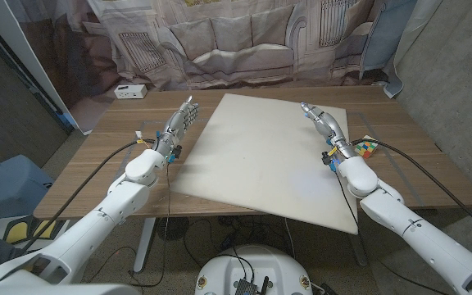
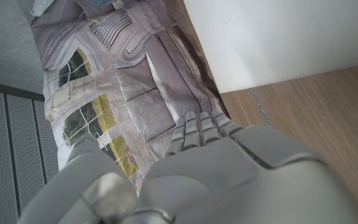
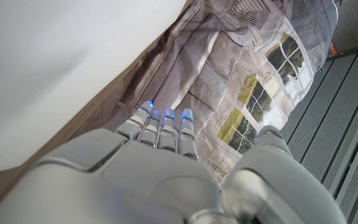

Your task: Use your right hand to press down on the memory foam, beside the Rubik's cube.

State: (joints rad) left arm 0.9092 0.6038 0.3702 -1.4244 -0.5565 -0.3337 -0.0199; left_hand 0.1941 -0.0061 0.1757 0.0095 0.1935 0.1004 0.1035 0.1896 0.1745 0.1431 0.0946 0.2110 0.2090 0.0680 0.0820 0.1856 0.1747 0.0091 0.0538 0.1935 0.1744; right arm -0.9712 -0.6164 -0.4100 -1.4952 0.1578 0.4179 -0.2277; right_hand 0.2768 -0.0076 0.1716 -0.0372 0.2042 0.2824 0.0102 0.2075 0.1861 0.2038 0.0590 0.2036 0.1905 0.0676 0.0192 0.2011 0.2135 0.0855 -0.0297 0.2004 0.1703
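Pre-press: right robot hand [image 1: 324, 124] empty, fingers extended over memory foam [image 1: 260, 147] edge beside Rubik's cube [image 1: 366, 148]; next, push palm down.

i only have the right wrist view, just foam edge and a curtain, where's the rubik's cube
Observer: The Rubik's cube sits on the wooden table, off the memory foam, at its edge on the robot's right.
Operator: and my right hand
Observer: The right hand is above the foam's right edge, fingers extended, holding nothing.
Operator: left hand in the way
Observer: No. The left hand is beyond the foam's opposite edge, holding nothing.
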